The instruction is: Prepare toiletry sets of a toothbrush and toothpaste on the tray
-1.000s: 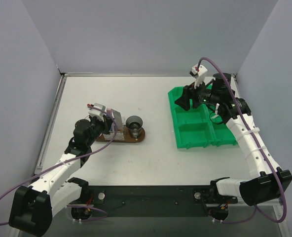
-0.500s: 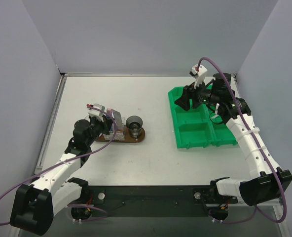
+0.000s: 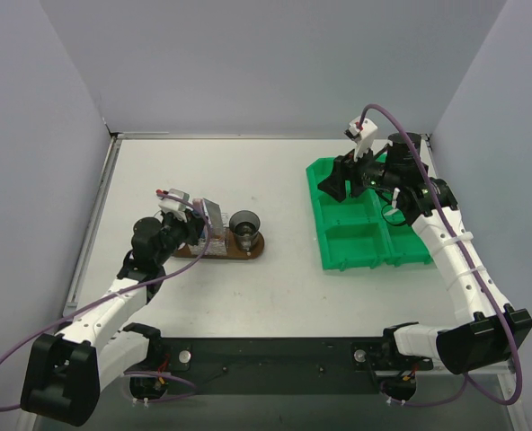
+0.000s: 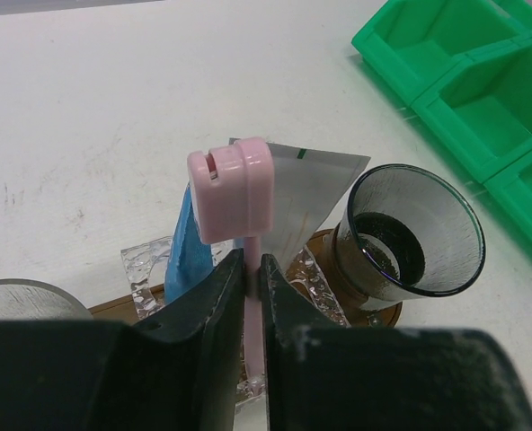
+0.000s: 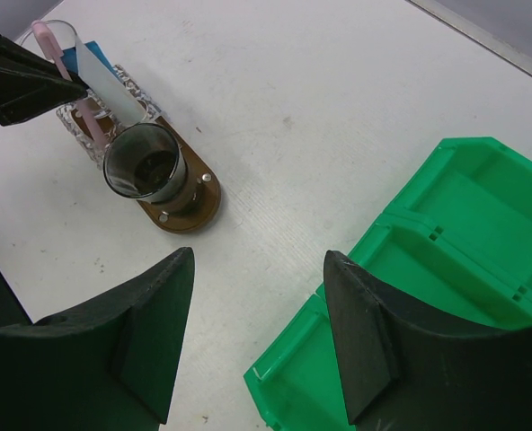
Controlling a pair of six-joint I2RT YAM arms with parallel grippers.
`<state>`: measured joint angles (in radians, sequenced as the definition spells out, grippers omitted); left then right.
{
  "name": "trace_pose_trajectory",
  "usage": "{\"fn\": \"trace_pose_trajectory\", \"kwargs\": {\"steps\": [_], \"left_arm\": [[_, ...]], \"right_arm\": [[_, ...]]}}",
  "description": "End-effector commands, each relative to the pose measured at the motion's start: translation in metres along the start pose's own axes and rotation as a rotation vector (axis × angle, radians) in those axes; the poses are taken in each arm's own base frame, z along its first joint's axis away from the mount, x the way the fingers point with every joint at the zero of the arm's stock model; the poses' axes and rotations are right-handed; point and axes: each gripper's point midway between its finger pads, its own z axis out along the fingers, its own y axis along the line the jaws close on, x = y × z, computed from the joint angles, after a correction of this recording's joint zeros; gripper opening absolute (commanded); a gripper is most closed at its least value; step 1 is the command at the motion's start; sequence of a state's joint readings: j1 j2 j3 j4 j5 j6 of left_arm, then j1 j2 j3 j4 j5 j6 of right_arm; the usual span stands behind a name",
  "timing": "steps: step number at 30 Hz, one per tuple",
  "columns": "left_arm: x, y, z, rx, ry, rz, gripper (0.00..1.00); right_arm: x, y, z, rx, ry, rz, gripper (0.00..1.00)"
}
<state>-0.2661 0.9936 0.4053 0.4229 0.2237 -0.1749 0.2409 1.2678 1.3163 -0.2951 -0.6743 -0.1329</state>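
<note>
Left gripper sits narrow about the stem of the toothbrush, its jaws starting to ease apart. Whether they still pinch the stem I cannot tell. The toothbrush stands upright in a clear holder in the middle of the tray, and the toothpaste leans in the same holder just behind it. This set therefore looks placed, and the likely next step is to let go and lift clear without tipping the brush. To the right on the tray stands a dark cup, holding neither item.

Against the earlier overhead frame, the left arm has barely shifted and nothing on the tray has moved. Further right, the right gripper hangs wide and empty over the green bin, where it was before.
</note>
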Motion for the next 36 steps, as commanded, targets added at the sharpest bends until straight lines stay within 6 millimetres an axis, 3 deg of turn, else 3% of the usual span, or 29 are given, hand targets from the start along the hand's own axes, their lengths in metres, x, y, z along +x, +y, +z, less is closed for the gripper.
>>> {"fn": "trace_pose_trajectory", "kwargs": {"steps": [1,13,22,36], "left_arm": [[-0.011,-0.006,0.001,0.041,-0.041,0.001,0.23],[-0.013,-0.001,-0.001,0.043,-0.045,-0.011,0.41],[-0.025,0.000,-0.005,0.056,-0.064,-0.018,0.43],[-0.052,-0.025,-0.018,0.174,-0.066,-0.020,0.45]], "right_arm": [[-0.017,0.004,-0.006,-0.022,-0.063,-0.049,0.55],[-0.015,0.004,-0.005,-0.022,-0.059,-0.046,0.55],[-0.013,0.004,-0.006,-0.021,-0.057,-0.044,0.55],[-0.012,0.002,-0.005,-0.012,-0.046,-0.052,0.55]]}}
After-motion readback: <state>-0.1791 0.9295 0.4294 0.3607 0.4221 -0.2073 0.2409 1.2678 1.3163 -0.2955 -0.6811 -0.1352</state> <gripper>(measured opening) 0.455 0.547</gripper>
